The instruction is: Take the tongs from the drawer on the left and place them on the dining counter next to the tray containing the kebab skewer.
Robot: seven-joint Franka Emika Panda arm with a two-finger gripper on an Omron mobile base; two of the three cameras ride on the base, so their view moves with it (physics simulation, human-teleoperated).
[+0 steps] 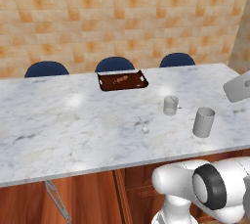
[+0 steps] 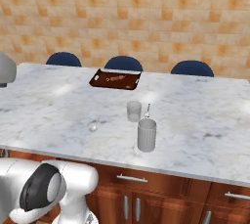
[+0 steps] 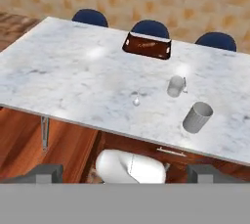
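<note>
Fully open and empty, the gripper [image 3: 124, 171] looks down from high above the dining counter [image 1: 73, 130], probably to survey it first. On the far side sits the tray [image 1: 122, 80] with the kebab skewer [image 1: 120, 78] inside. Below the counter edge, the slim grey tongs [image 1: 57, 201] lie in the open drawer on the left.

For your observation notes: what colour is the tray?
Dark brown; the tray shows best in the left base view.
</note>
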